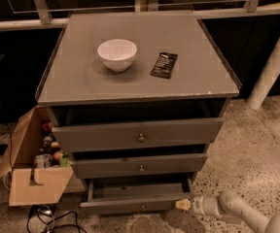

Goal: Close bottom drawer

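Bottom drawer (130, 202) stands pulled out at 6 o'clock of the cabinet (130, 76), with the gripper (181, 204) at its front panel's 3 o'clock end, spread or together I cannot tell.

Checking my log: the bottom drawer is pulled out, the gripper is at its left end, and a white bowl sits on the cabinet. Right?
Not quite: the camera view shows the gripper at the right end of the bottom drawer, not the left. The drawer is pulled out, and the white bowl sits on the cabinet.
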You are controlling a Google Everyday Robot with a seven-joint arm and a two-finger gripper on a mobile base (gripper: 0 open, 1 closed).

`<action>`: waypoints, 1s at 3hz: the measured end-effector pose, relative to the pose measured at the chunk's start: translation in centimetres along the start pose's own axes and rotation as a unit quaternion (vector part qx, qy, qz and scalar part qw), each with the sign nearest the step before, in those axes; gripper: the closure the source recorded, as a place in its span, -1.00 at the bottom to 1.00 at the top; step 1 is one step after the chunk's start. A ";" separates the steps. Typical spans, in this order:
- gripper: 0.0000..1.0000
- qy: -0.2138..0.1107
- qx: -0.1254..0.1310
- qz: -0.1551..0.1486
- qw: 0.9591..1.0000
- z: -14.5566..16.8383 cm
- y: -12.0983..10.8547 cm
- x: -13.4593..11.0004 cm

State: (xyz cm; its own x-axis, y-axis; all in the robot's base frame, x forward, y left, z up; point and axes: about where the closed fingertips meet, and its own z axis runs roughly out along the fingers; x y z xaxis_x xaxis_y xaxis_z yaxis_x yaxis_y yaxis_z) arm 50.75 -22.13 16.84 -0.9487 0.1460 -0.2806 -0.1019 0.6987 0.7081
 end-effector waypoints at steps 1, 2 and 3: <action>1.00 -0.009 -0.005 -0.003 1.000 0.2 0.3 -0.9; 1.00 -0.023 -0.005 -0.004 1.000 0.2 0.6 -1.5; 1.00 -0.051 0.007 0.001 0.999 -0.2 0.8 -2.2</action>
State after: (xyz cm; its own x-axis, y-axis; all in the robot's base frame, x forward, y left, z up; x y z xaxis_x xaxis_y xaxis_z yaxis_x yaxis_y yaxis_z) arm 52.67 -22.00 18.10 -0.9136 0.2169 -0.3438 -0.0955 0.7074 0.7003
